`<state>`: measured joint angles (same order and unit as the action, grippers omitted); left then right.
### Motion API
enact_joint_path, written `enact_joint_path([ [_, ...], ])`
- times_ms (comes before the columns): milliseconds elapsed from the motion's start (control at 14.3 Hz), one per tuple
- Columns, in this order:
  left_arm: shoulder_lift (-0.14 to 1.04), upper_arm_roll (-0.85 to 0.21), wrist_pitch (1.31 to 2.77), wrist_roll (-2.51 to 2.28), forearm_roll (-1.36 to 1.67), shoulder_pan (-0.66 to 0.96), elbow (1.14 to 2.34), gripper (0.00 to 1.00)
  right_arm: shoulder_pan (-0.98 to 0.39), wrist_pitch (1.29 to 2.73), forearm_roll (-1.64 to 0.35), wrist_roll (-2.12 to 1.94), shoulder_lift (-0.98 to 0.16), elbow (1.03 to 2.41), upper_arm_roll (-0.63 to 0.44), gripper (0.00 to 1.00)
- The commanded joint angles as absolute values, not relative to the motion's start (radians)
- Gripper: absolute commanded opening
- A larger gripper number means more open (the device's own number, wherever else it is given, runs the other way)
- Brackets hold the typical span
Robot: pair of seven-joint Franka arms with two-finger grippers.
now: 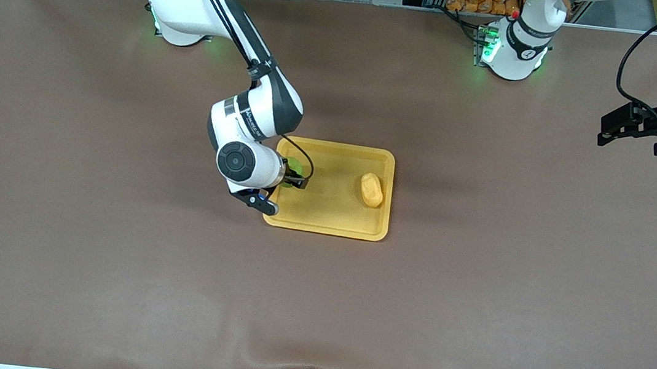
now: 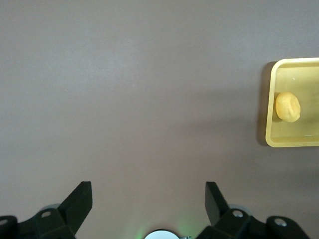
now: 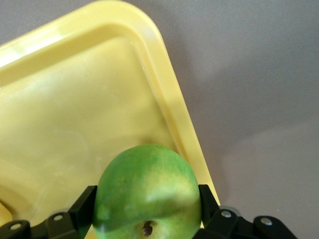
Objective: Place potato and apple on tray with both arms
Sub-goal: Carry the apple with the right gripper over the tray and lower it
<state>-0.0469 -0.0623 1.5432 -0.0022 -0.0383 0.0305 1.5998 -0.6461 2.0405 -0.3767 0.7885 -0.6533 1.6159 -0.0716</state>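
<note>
A: Small oblong yellow-orange potato sits inside the shallow rectangular yellow plastic tray, at the tray's left-arm end. Round bright-green apple?

B: Clenched between the right gripper fingers, over the tray's right-arm end, just inside the rim. Can't tell if it touches the tray floor.

A: Left gripper?

B: Released, holding nothing, waiting over bare brown table, well apart from the tray toward the left arm's end.

A: Risks?

B: My guess: the apple is round and close to the rim. Letting go while it's above the floor could send it rolling over the edge or into the potato.
</note>
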Motion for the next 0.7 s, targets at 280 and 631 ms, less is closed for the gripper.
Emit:
enact_joint_path([
  [280,-0.023,-0.06,1.522,0.026,-0.049,0.015,1.577,1.0,-0.675,2.118,-0.416,0.86,-0.704,1.603,-0.081,0.0],
  [631,-0.014,-0.067,1.523,0.026,-0.119,0.017,1.577,1.0,-0.692,2.12,-0.416,0.864,-0.716,1.592,-0.081,0.18],
])
